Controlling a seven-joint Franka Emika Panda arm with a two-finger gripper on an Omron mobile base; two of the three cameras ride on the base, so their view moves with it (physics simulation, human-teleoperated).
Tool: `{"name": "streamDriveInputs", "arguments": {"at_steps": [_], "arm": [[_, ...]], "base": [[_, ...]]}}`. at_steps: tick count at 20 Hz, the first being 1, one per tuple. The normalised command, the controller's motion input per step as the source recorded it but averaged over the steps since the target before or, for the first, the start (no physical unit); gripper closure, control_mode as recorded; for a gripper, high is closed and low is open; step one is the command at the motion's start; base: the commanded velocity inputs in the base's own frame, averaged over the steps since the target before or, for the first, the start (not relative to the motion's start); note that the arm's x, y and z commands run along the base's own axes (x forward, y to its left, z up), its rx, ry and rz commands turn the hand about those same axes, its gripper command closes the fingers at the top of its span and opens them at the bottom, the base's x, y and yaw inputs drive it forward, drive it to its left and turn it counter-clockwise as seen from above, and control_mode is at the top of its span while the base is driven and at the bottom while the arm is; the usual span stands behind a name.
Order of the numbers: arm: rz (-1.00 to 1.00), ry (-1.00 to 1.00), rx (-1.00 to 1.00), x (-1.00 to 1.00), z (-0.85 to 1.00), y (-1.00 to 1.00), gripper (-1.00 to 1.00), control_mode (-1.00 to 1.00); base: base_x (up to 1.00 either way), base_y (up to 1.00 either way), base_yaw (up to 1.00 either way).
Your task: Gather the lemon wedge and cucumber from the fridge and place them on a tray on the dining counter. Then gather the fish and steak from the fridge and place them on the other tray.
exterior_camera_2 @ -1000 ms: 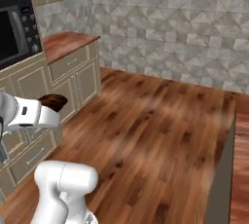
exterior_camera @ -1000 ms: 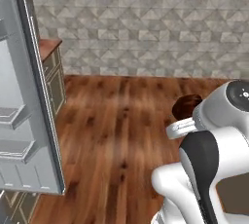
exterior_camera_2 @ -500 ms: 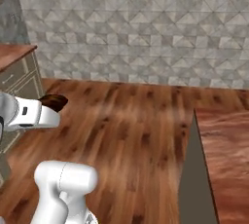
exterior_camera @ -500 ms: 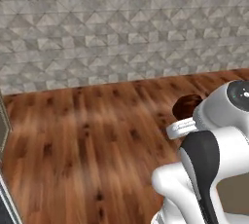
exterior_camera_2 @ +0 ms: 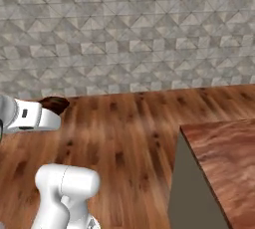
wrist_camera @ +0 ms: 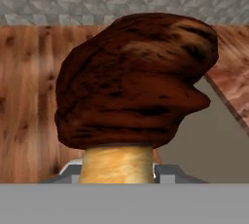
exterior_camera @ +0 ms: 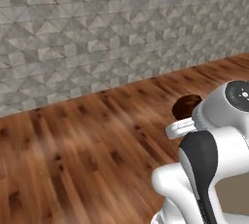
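Note:
The steak, a rounded dark reddish-brown slab with a pale tan edge at its bottom, stands large in the hand view, held between the jaws. My gripper is shut on it, carried above the wood floor. The steak pokes out past the white hand at the left of the right base view. In the left base view the steak peeks out behind my arm. A corner of the dining counter, reddish-brown on top with a plain side, lies to the right, and the dining counter also runs behind the steak.
A grey stone-tiled wall runs across the back. Wood plank floor stretches between me and the wall. The counter's far corner juts toward the floor at the right.
The base has turned, so the whole scene slid left: fridge door, cabinets and microwave left the views and the counter came in at the right. The steak stays in the gripper.

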Motion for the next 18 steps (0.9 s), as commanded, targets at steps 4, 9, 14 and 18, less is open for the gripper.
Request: {"name": "streamDriveInputs", "arguments": {"at_steps": [4,9,14,18], "arm": [[0.00,0.00,0.00,0.00,0.00,0.00,1.00,1.00],[0.00,0.00,0.00,0.00,0.00,0.00,1.00,1.00],[0.00,0.00,0.00,0.00,0.00,0.00,1.00,1.00],[0.00,0.00,0.00,0.00,0.00,0.00,1.00,1.00]], "base": [[0.83,0.53,-0.48],[0.80,0.56,-0.48],[0.75,0.61,-0.48],[0.74,0.62,-0.49]]}}
